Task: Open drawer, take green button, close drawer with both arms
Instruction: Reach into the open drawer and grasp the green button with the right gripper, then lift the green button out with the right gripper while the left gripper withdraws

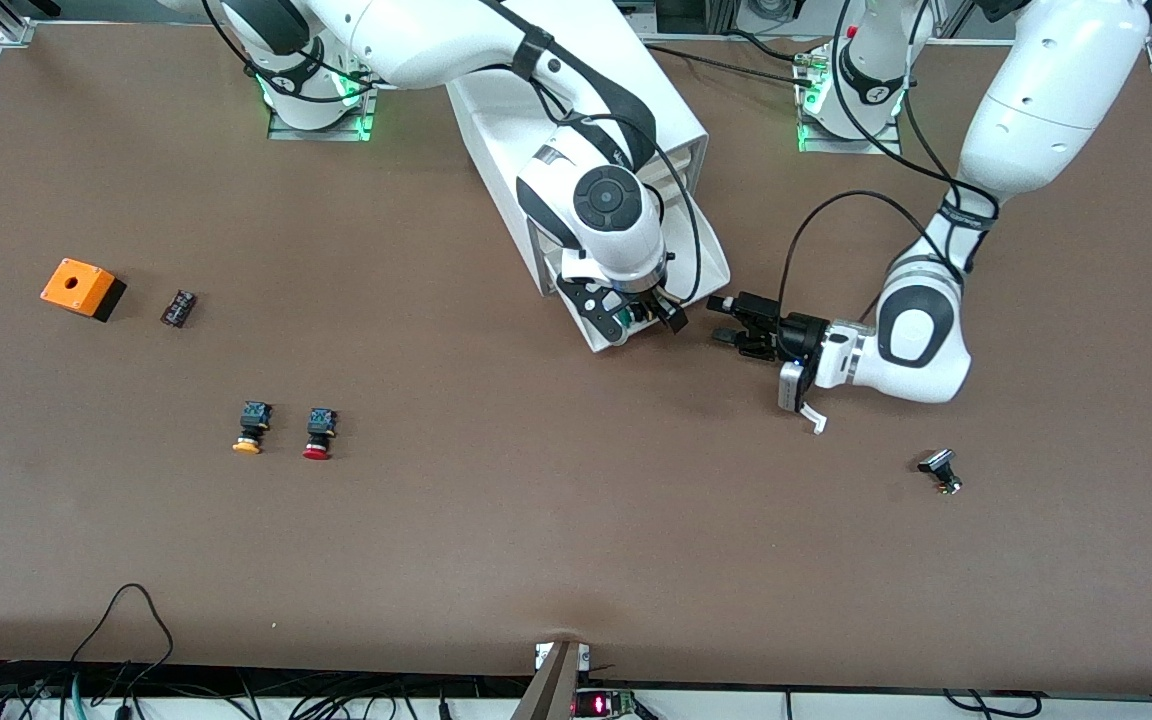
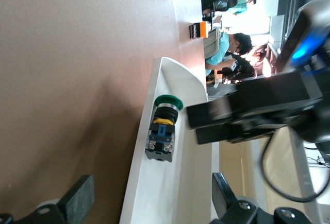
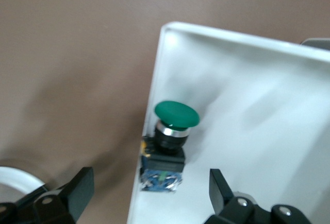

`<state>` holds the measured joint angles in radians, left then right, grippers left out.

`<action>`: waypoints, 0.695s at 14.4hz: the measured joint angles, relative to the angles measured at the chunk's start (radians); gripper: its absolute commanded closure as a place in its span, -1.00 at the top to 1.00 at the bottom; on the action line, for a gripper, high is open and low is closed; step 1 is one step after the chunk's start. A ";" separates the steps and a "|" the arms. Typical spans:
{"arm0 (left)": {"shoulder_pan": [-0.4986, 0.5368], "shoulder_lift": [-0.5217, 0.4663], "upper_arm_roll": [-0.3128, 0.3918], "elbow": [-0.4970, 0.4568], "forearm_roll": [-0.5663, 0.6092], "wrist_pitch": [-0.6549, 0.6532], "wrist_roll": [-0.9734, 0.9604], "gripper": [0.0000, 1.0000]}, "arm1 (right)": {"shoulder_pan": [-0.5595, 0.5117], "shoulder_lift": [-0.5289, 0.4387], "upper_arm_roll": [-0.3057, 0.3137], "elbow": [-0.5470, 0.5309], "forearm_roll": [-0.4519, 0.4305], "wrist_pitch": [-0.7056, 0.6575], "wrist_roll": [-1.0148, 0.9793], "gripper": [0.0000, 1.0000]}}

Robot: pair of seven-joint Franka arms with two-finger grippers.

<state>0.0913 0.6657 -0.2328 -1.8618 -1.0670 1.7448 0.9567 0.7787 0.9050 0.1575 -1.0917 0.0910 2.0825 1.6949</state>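
Note:
The drawer stands pulled out of the white cabinet. The green-capped button lies on its side in the drawer's corner. My right gripper hangs over that corner, open, with one finger on each side of the button and its blue end just in front of the gripper. My left gripper is open at the drawer's end toward the left arm. In the left wrist view its fingers straddle the drawer's wall, and the button and the right gripper show ahead of the gripper.
An orange box and a small black part lie toward the right arm's end. A yellow-capped button and a red-capped button lie nearer the front camera. Another small black part lies toward the left arm's end.

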 measured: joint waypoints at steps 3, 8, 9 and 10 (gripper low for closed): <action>0.033 -0.031 0.001 0.085 0.117 -0.082 -0.140 1.00 | 0.010 0.012 0.000 -0.020 0.000 0.000 0.000 0.55; 0.046 -0.083 0.000 0.223 0.339 -0.176 -0.380 1.00 | 0.010 0.012 -0.001 -0.021 -0.003 0.000 0.000 -1.00; 0.046 -0.086 0.000 0.258 0.376 -0.204 -0.425 1.00 | 0.010 0.012 -0.001 -0.021 -0.014 0.000 -0.003 -1.00; 0.046 -0.089 0.000 0.298 0.414 -0.233 -0.471 1.00 | 0.011 0.012 -0.001 -0.021 -0.029 0.000 -0.005 -1.00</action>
<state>0.1377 0.5772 -0.2325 -1.5642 -0.6531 1.5120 0.4859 0.7897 0.9168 0.1569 -1.1126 0.0623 2.0822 1.6897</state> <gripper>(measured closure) 0.000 0.595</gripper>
